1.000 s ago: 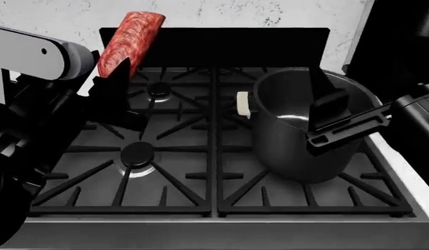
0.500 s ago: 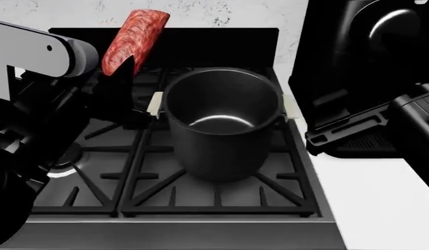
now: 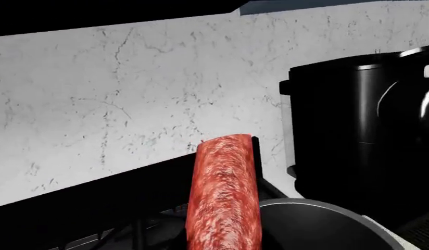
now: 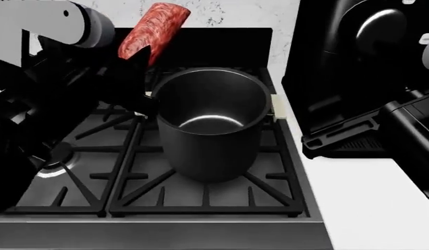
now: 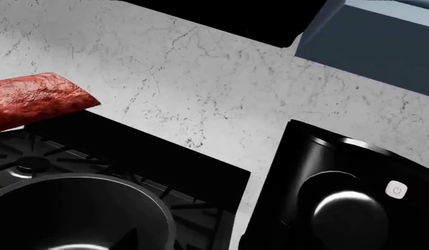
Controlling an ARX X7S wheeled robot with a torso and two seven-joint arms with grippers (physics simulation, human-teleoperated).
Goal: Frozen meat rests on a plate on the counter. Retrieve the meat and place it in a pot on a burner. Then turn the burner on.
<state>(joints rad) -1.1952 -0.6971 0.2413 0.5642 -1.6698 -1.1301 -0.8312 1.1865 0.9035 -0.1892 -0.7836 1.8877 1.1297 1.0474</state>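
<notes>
My left claw (image 4: pixel 135 65) grips the meat (image 4: pixel 152 32) by its lower end. The meat is a long slab, its long axis steeply tilted, the free end pointing up and back toward the marbled wall (image 3: pixel 131 99), leaning slightly to the right. It hangs in the air just left of the pot (image 4: pixel 211 125) and above its rim, not over the opening. The pot stands on the stove grate (image 4: pixel 131 177), with 2 cream handles (image 4: pixel 276 105) showing, the left one partly hidden. My right claw (image 4: pixel 347 136) hovers beside the black appliance (image 4: pixel 353 57); I cannot tell how wide it is.
</notes>
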